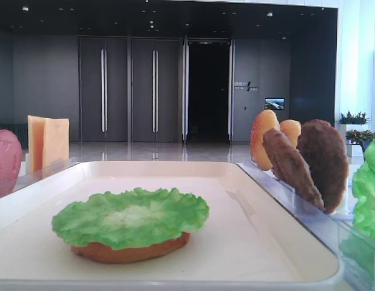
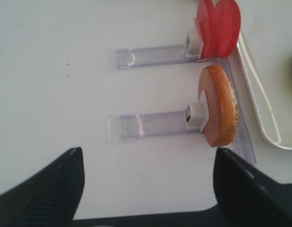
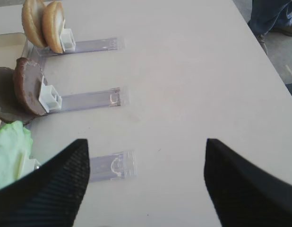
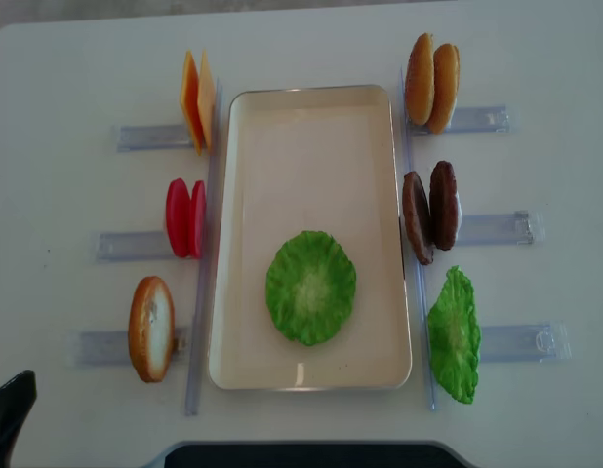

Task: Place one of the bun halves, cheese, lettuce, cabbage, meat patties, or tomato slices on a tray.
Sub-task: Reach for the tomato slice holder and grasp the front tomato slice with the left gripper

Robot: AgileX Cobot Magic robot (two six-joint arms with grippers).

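In the overhead view the large cream-white rectangular tray (image 4: 311,146) fills the centre, and a bright green ruffled lettuce leaf (image 4: 310,287) already lies on a flat orange-brown bun base (image 1: 130,250) in its lower half. The smooth red tomato slices (image 4: 184,217) stand on edge in a clear plastic holder (image 4: 131,244) at centre left, just beside the tray's rim.

They look stiff, light and slick, probably best pinched across the two flat faces near the top edge.

The left gripper (image 2: 148,189) is spread wide and empty above the table; the right gripper (image 3: 146,182) likewise gapes, holding nothing.
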